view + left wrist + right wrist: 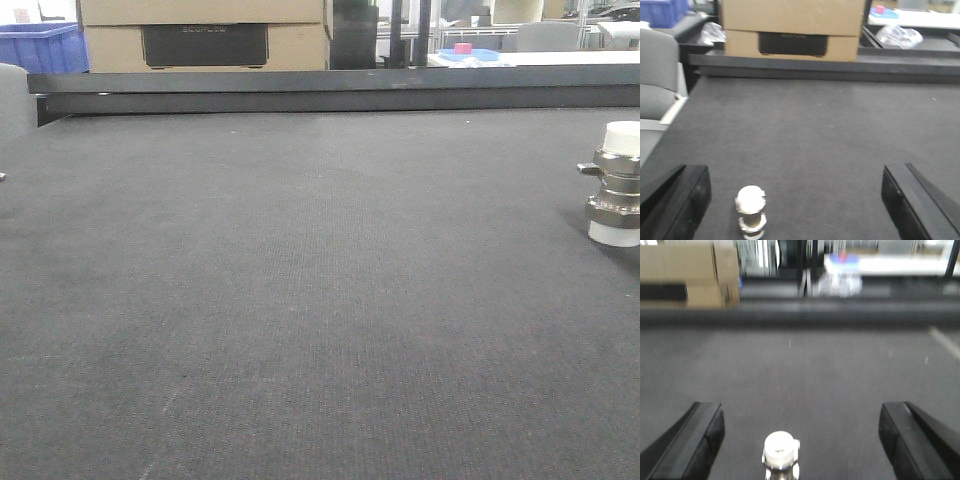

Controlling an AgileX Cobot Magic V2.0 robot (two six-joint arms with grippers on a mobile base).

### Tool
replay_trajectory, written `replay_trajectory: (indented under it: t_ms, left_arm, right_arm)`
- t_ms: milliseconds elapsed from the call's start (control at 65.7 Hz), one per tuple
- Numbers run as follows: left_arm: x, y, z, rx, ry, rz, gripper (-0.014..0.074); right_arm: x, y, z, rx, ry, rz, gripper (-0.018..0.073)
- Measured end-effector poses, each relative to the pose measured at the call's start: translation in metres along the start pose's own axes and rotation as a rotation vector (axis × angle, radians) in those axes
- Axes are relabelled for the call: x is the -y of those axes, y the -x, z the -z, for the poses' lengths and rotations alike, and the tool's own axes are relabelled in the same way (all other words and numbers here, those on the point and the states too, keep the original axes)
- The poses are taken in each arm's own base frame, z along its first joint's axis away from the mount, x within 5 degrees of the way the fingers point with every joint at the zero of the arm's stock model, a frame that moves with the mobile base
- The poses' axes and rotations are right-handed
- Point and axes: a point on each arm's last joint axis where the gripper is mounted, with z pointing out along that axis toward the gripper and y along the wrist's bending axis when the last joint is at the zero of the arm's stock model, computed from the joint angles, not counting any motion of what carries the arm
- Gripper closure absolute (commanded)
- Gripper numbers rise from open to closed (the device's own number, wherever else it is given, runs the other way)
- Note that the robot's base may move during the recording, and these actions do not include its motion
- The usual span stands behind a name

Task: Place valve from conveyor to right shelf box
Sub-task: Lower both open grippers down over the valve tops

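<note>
Small silver metal valve (615,185) with stacked ringed collars and a white cap at each end, upright at the far right edge of the front view, short side stub pointing left, body partly cut by the frame. Resting on the wide dark grey woven conveyor belt (300,300), filling most of the picture. Dark metal rail (330,95) along the belt's far edge, across the upper part of the frame. Beyond the rail, a tan cardboard box (200,35) with a black panel at upper centre-left, a blue plastic crate (40,48) at upper left, and a white counter (560,58) at upper right carrying a blue tray (480,55) with a small pink item (462,47).

In the left wrist view, left tool (795,197) open: two black fingers (677,200) spread wide at the lower corners, gripping nothing. Valve (751,212) upright on the belt at lower left, between the fingers, nearer the left-of-frame one, touching neither. Cardboard box at top centre past the rail, crumpled clear plastic bag (897,36) at upper right, grey panel (657,85) at the left edge.

In the blurred right wrist view, right tool (800,435) likewise open, black fingers wide apart at the lower corners, empty. Valve (780,455) at bottom centre, slightly left, white cap up, lower part cut by the frame, clear of both fingers.
</note>
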Motion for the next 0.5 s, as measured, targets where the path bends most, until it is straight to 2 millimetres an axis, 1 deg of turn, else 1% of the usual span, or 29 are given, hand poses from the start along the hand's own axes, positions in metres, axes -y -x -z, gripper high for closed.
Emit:
replay_trajectory:
  t_ms: [61,76,122,167,213,304,320,396,502]
  left_arm:
    - [0.002,0.001,-0.004,-0.013,-0.016,0.002,-0.0001]
    - [0.003,0.001,-0.005,-0.012,-0.020,0.001,-0.0001]
    - [0.003,0.000,-0.008,-0.026,-0.025,0.002,-0.0001]
    - [0.004,-0.001,-0.009,-0.036,-0.028,0.002,-0.0001]
    - [0.004,-0.001,-0.010,-0.042,-0.029,0.003,-0.0001]
    - [0.004,-0.001,-0.010,-0.046,-0.029,0.005,-0.0001]
    - [0.004,-0.001,-0.010,-0.046,-0.029,0.005,-0.0001]
    - [0.004,-0.001,-0.010,-0.046,-0.029,0.005,-0.0001]
    - [0.004,-0.001,-0.010,-0.046,-0.029,0.005,-0.0001]
  right_arm:
    - [-0.001,0.014,-0.016,-0.088,0.005,0.015,0.0043]
    - [-0.001,0.020,-0.018,-0.095,0.006,0.022,0.0043]
    - [-0.002,0.028,-0.029,-0.160,0.012,0.047,0.0043]
    - [-0.002,0.036,-0.047,-0.235,0.019,0.069,0.0040]
    - [-0.003,0.046,-0.058,-0.278,0.025,0.080,0.0035]
    - [-0.003,0.052,-0.085,-0.401,0.036,0.088,-0.0003]
    - [-0.003,0.057,-0.088,-0.406,0.038,0.091,-0.0009]
    - [-0.006,0.062,-0.109,-0.493,0.059,0.111,-0.0004]
    - [-0.013,0.061,-0.135,-0.600,0.099,0.144,-0.0004]
